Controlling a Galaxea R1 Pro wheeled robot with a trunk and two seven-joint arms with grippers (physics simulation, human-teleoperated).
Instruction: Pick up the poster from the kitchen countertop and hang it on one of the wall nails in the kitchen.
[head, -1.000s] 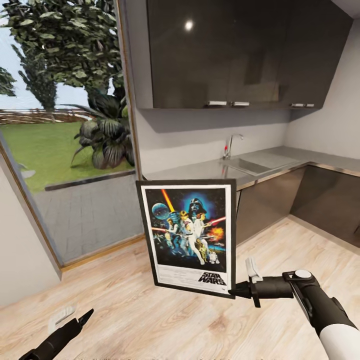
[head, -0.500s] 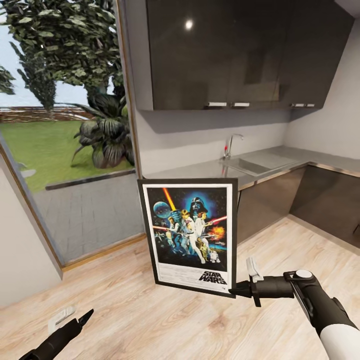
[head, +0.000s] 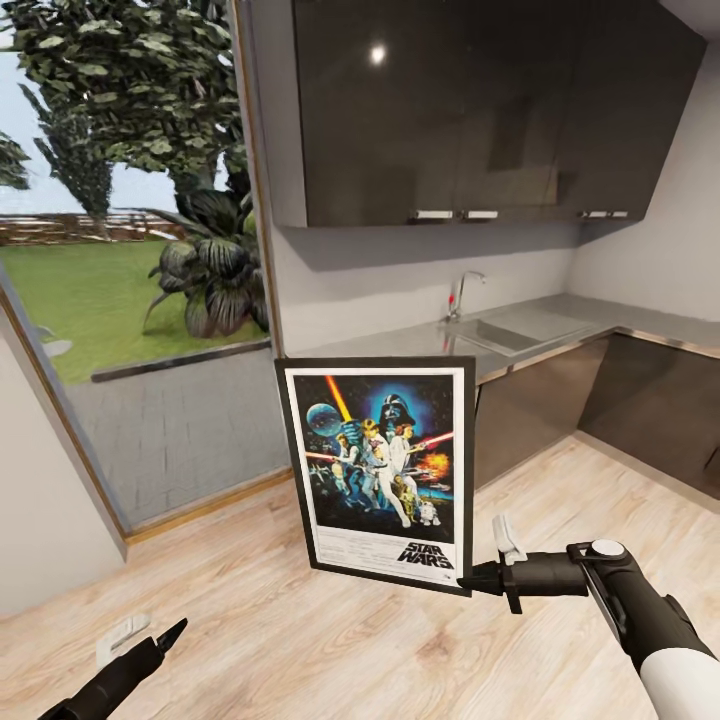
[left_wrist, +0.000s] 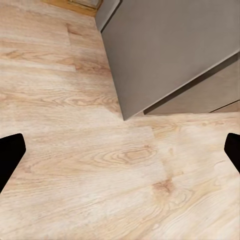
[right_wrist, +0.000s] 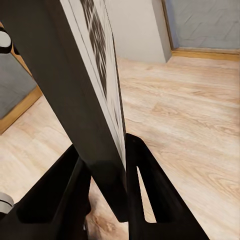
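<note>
Your right gripper (head: 468, 580) pinches the poster (head: 380, 470) by its lower corner between both fingers (right_wrist: 145, 185) (upright, off the bench (head: 560, 325)); your left gripper (left_wrist: 120, 150) hangs spread over wooden floor (left_wrist: 100, 165).

The right arm enters at the lower right of the head view, forearm angled up and left, wrist bent so the right end effector (head: 468, 580) points left, roughly level. Its two fingers (right_wrist: 145, 190) are closed on the lower corner of the poster (head: 383, 470), one on each face. The left arm enters at the lower left, extended up and right. The left end effector (head: 172, 633) has its fingertips (left_wrist: 10, 155) spread wide apart, gripping nothing.
</note>
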